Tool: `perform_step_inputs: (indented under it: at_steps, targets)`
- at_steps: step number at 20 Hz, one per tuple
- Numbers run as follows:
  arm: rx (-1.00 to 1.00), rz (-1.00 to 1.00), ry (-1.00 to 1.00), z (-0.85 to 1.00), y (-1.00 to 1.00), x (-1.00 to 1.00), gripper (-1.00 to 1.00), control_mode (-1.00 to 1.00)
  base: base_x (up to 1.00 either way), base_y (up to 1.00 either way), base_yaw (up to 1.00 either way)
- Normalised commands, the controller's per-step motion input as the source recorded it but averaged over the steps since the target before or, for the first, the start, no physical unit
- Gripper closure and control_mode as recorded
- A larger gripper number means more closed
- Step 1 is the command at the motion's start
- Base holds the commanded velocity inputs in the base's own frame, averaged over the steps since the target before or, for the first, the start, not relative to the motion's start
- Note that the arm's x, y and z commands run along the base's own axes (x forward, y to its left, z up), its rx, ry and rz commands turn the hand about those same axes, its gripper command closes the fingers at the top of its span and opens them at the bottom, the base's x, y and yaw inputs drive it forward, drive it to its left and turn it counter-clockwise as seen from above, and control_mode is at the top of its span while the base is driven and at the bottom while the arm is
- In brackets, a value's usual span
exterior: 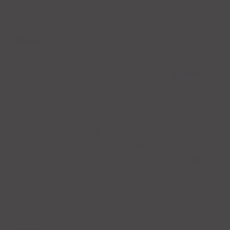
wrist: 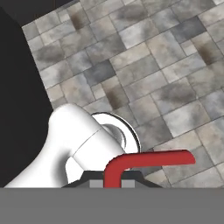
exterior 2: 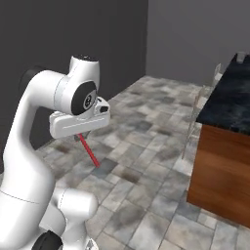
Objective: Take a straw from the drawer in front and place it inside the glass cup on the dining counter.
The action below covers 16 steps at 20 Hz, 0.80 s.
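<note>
The red straw [exterior 2: 89, 151] hangs slanting down from under my hand, over the tiled floor. My gripper [exterior 2: 78, 138] is shut on the straw's upper end. In the hand view the straw [wrist: 148, 159] rises between the fingertips of my gripper [wrist: 113, 183] and bends sharply to the right. The dining counter [exterior 2: 229, 105], black stone on a reddish-brown base, stands at the right, well away from my hand. A small clear glass cup [exterior 2: 240, 57] sits at its far end. The drawer is out of view.
Grey stone floor tiles [exterior 2: 146, 161] spread between my arm and the counter. A dark wall [exterior 2: 58, 34] stands at the left and a grey wall [exterior 2: 190, 34] at the back. Pale bar stools stand beside the counter. A flat dark surface [exterior: 115, 115] faces the left base view.
</note>
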Motion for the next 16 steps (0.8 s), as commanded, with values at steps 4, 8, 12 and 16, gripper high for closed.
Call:
perform_step_inputs:
  at_steps: [4,8,12,16]
  targets:
    - [0.00,0.00,0.00,0.00,0.00,0.00,1.00,1.00,0.63,0.80,-0.43]
    - [0.00,0.00,0.00,0.00,0.00,0.00,1.00,1.00,0.64,0.77,-0.43]
    - [0.00,0.00,0.00,0.00,0.00,0.00,1.00,1.00,0.70,0.78,-0.43]
    - [0.00,0.00,0.00,0.00,0.00,0.00,1.00,1.00,0.81,0.71,-0.37]
